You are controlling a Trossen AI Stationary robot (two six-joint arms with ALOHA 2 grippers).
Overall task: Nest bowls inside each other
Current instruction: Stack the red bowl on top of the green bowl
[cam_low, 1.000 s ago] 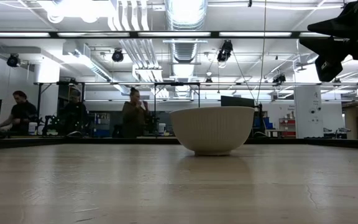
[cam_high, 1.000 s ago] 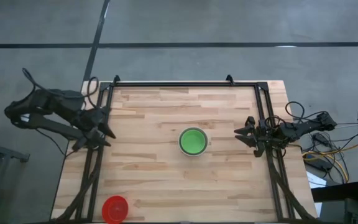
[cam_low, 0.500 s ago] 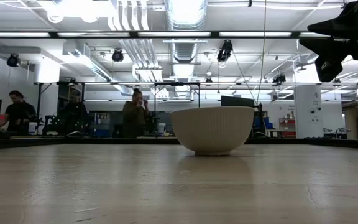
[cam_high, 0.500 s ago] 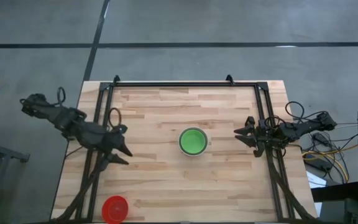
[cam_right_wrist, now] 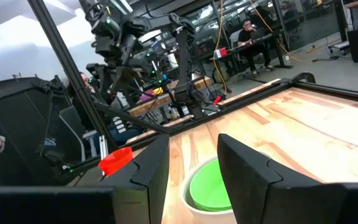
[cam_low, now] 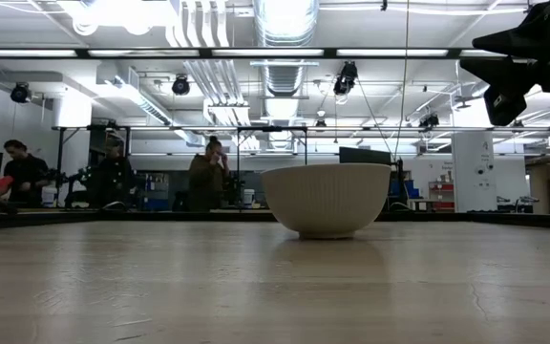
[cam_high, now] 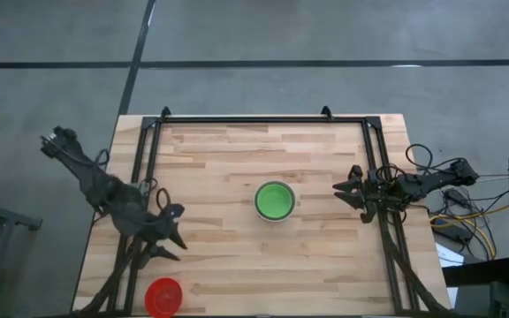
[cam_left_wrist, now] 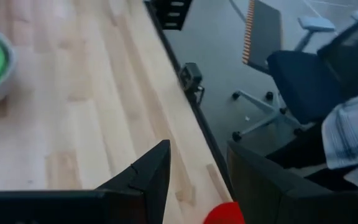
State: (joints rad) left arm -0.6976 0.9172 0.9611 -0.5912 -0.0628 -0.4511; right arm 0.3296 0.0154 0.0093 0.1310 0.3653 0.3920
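Observation:
A pale white-grey bowl (cam_high: 275, 201) stands on its base at the table's middle, with a bright green bowl (cam_high: 274, 200) nested inside it. It also shows as the white-grey bowl (cam_low: 326, 199) in the low view. A red bowl (cam_high: 163, 296) sits on the table near the near left corner. My left gripper (cam_high: 173, 247) hovers open above the table, a short way to the far side of the red bowl, pointing right and toward the near edge. In the left wrist view the red bowl (cam_left_wrist: 225, 213) shows between the fingers of my left gripper (cam_left_wrist: 197, 180). My right gripper (cam_high: 341, 193) waits open at the right edge, facing the stack.
Black frame rails (cam_high: 140, 177) run along the table's left, right and far sides. An office chair (cam_left_wrist: 303, 74) and a person's sleeve (cam_left_wrist: 353, 130) stand beyond the near edge. People sit at benches far behind the table (cam_low: 113, 177). Bare wood lies between the stack and the red bowl.
My left arm has swung from the table's left edge toward the near edge and the red bowl, sinking as it went, with its fingers still apart. The bowls and my right arm have kept still.

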